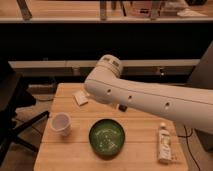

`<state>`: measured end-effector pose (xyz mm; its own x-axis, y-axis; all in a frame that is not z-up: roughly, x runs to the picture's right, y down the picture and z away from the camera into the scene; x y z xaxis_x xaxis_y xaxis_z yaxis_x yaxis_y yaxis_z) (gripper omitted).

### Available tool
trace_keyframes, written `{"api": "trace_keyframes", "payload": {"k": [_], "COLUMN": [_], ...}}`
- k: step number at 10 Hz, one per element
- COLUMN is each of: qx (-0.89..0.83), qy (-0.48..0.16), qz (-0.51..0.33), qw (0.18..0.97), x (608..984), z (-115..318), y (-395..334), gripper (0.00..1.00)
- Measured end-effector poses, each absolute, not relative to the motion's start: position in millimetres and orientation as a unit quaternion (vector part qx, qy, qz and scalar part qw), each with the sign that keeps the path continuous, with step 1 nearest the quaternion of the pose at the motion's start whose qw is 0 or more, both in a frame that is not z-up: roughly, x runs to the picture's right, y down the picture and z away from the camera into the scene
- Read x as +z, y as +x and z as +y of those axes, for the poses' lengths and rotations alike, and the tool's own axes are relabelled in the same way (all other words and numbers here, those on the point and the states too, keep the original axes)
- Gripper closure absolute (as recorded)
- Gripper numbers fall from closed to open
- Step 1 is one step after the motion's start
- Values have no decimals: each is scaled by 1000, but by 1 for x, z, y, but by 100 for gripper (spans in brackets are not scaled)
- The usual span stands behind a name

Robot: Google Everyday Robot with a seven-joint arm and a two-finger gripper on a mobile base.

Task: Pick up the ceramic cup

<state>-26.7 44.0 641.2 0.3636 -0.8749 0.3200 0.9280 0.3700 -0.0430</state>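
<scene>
The ceramic cup [60, 123] is small, plain and white. It stands upright on the left part of the wooden table [145, 125]. My white arm [150, 97] reaches in from the right, over the back of the table, with its elbow at the upper middle. My gripper is almost wholly hidden behind the arm. Only a small dark piece [121, 107] shows under the arm, over the table's middle, to the right of the cup and well apart from it.
A wide dark green bowl [107, 137] stands at the front middle, right of the cup. A white bottle [164, 143] lies at the right edge. A small pale packet [80, 97] lies at the back left. A dark chair [12, 107] stands left of the table.
</scene>
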Motion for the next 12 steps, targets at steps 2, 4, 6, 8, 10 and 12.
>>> {"api": "trace_keyframes", "payload": {"k": [2, 4, 6, 8, 10, 12], "qx": [-554, -555, -558, -561, -566, -571], "qy": [-105, -100, -91, -87, -83, -78], "qz": [-126, -131, -139, -143, -149, -155], "qw": [816, 815, 813, 811, 807, 802], "x": [641, 638, 636, 635, 633, 631], "z": [45, 45, 49, 50, 50, 52], "y": [-35, -35, -43, -54, -55, -61], "gripper": [20, 20, 20, 20, 20, 20]}}
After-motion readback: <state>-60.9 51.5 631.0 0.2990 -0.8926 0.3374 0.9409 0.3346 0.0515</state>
